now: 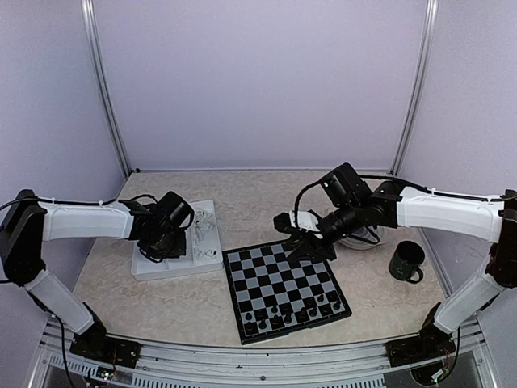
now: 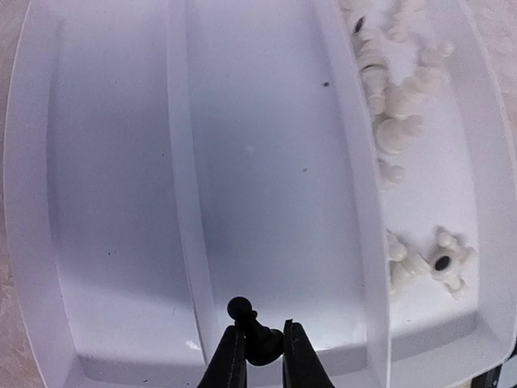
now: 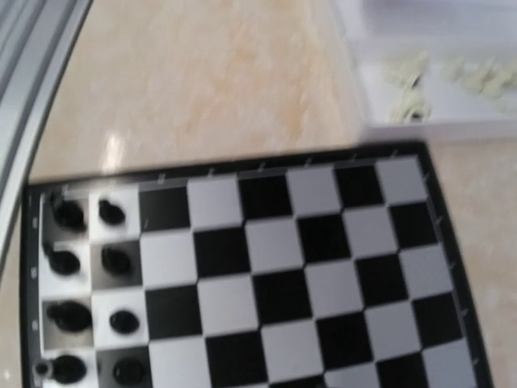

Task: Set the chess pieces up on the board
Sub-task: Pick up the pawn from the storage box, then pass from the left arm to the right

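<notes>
The board point(image 1: 284, 289) lies mid-table point(image 1: 186, 303), close to the near edge. Chess pieces point(image 1: 295, 311) stand on its two nearest rows. Left of it lies the tray point(image 1: 153, 271), with loose pieces point(image 2: 396, 129) in the compartment nearest the board. One piece point(image 2: 257, 339) sits between the left gripper's point(image 2: 264, 333) fingers over the middle compartment. A mug point(image 1: 406, 263) stands by the right edge.

Board point(image 3: 275, 242) with black pieces point(image 3: 113, 260) along its left edge, white tray point(image 3: 420, 129) of pale pieces point(image 3: 408, 101) beyond
</notes>
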Controlling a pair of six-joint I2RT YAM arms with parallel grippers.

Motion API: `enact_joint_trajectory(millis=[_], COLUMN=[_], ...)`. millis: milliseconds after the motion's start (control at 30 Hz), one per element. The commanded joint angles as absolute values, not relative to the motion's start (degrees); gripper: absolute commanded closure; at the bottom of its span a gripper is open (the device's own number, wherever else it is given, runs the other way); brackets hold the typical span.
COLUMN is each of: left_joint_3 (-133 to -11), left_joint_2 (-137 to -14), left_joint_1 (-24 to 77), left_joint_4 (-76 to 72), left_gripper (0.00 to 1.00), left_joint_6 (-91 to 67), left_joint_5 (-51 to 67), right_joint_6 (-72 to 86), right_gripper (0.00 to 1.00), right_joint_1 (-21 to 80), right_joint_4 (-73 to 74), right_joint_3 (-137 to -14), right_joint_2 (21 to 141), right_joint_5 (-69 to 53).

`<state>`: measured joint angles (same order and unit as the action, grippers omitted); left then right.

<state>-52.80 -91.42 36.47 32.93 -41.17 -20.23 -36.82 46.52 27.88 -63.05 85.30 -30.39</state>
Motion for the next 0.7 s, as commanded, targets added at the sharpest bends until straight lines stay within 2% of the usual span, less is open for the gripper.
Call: enact_joint_trajectory(millis=[0, 300, 533, 667], left_joint_3=[-49.2, -43.3, -43.1, -43.2], left_joint_2=[-82.6, -70.0, -71.2, -72.2], left_joint_1=[37.2, 41.2, 50.7, 54.1], left_joint_4=[21.4, 12.2, 9.9, 9.3], left_gripper=[1.0, 1.0, 1.0, 1.0], left_joint_6=[-27.6, -12.1, -8.5, -7.7], left_joint_5=[-19.4, -7.5, -4.7, -4.5], right_joint_6=[-31.7, -20.8, -11.4, -7.1], right_gripper=[0.69, 0.68, 0.68, 0.64], right_joint_1=[44.6, 43.1, 43.1, 43.1], right_joint_4=[29.0, 30.3, 36.6, 35.6], right_joint_3=[-68.5, -82.9, -96.9, -99.0], right_joint_2=[88.2, 100.6, 114.6, 119.5], right_joint_5=[-35.5, -43.8, -61.1, -66.9])
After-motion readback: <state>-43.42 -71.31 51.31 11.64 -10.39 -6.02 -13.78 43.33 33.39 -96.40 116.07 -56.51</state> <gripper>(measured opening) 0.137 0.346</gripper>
